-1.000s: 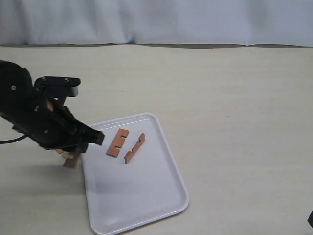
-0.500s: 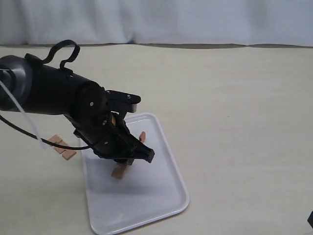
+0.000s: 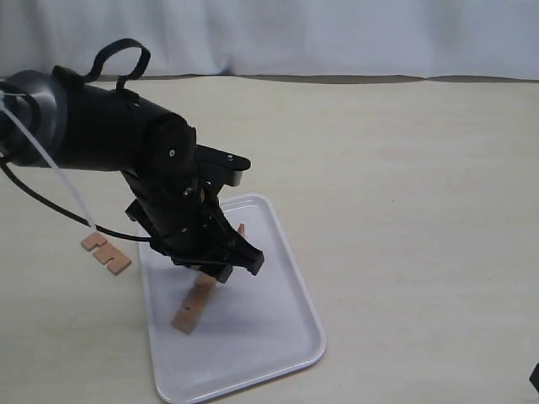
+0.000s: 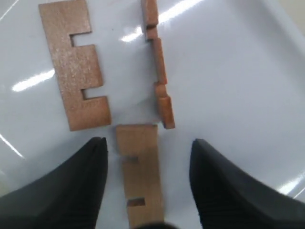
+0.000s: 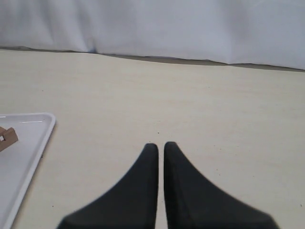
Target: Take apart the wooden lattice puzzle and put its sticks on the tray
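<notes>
Sticks, light-brown with two square notches each, are lying on the tray, one between the left gripper's wide-open, empty jaws. A fourth stick is lying off-tray at mid-left of the exterior view. The right gripper is sitting closed and empty.

White tray — light-brown sticks — black left claw, beige table.

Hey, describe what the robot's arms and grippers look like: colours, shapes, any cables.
The left arm is bulky, rounded, glossy black, with a grey-tipped bracket. A black cable loops above it; a thin whitish line runs beside it. The left gripper has tapering black fingers, finely ribbed. The right gripper has smooth black fingers ending in points. No markings show.
</notes>
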Controlling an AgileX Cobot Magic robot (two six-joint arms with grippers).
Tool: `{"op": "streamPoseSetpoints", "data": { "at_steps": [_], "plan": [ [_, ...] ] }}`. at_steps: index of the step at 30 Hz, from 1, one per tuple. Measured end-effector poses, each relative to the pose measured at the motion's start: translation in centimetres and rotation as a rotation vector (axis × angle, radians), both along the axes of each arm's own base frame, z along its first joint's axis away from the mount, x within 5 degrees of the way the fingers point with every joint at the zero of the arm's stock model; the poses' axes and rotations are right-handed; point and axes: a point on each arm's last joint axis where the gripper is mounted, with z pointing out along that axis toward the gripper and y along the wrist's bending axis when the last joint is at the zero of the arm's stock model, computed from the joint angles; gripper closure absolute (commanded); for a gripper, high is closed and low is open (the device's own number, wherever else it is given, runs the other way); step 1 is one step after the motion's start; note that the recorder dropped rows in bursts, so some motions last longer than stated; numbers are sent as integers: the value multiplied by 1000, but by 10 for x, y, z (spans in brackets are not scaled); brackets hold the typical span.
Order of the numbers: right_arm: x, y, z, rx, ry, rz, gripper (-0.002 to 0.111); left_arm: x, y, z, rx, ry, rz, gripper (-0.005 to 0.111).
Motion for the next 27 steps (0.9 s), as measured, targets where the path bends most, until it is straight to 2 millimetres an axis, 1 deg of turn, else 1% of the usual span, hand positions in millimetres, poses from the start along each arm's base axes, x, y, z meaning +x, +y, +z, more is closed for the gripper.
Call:
{"op": "streamPoseSetpoints", "data": {
  "at_steps": [4,5,6,7,8,9,10,11,13,14,16,19,21,24,26,27],
  "plan": [
    [0,0,0,0,0,0,104,0,3,11,36,-2,-27,56],
    [0,0,0,0,0,0,104,-1,5,20,42,-20,-36,56],
    [0,0,0,0,0,0,104,0,8,25,40,-30,-31,56],
    [0,0,0,0,0,0,104,1,15,38,41,-55,-18,56],
    [0,0,0,0,0,0,104,2,19,43,43,-66,-7,56],
    [0,0,0,0,0,0,104,5,30,56,61,-97,21,56],
    [0,0,0,0,0,0,104,6,36,61,72,-112,34,56],
    [0,0,0,0,0,0,104,9,49,73,101,-155,71,56],
    [0,0,0,0,0,0,104,10,69,83,135,-218,133,56],
    [0,0,0,0,0,0,104,10,79,84,151,-242,170,56],
    [0,0,0,0,0,0,104,12,102,76,173,-278,259,56],
    [0,0,0,0,0,0,104,11,133,50,164,-273,377,55],
    [0,0,0,0,0,0,104,9,139,43,163,-268,380,55],
    [0,0,0,0,0,0,104,5,141,39,169,-244,294,55],
    [0,0,0,0,0,0,104,4,138,38,153,-222,230,50],
    [0,0,0,0,0,0,104,3,137,38,147,-216,212,45]
  ]
}}
